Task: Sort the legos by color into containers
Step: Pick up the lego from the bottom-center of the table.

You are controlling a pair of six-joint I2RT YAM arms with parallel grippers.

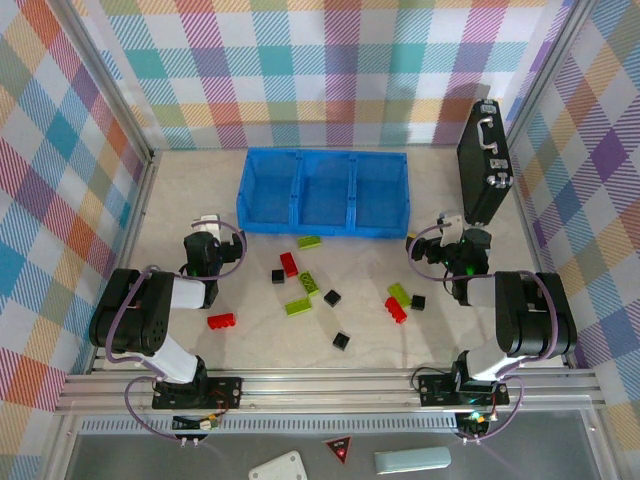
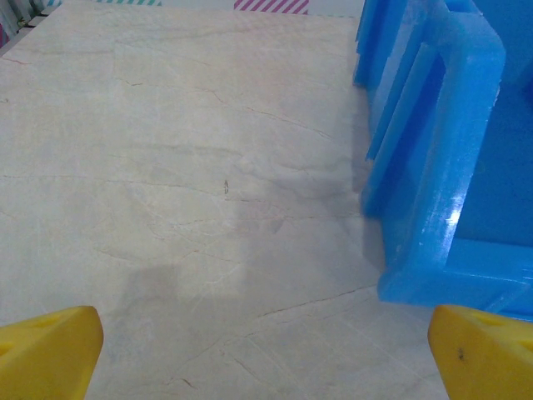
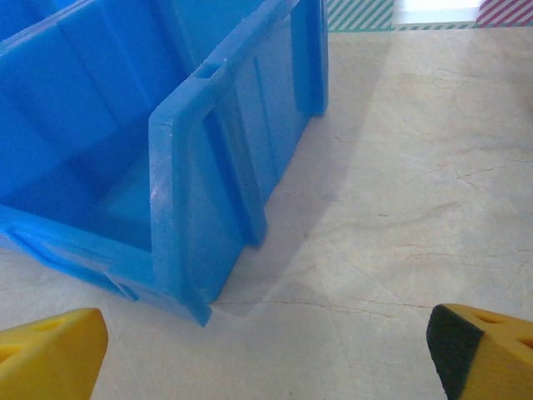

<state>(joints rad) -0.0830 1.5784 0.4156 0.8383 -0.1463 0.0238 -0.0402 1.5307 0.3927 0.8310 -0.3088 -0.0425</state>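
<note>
Left pincer (image 2: pixel 266 354) gapes, the blue tray (image 2: pixel 433 192) just to its right.

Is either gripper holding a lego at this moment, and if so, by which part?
Nothing is held. The left gripper and the right gripper are both open, with bare table between their fingers. The legos lie loose near the blue tray.
</note>
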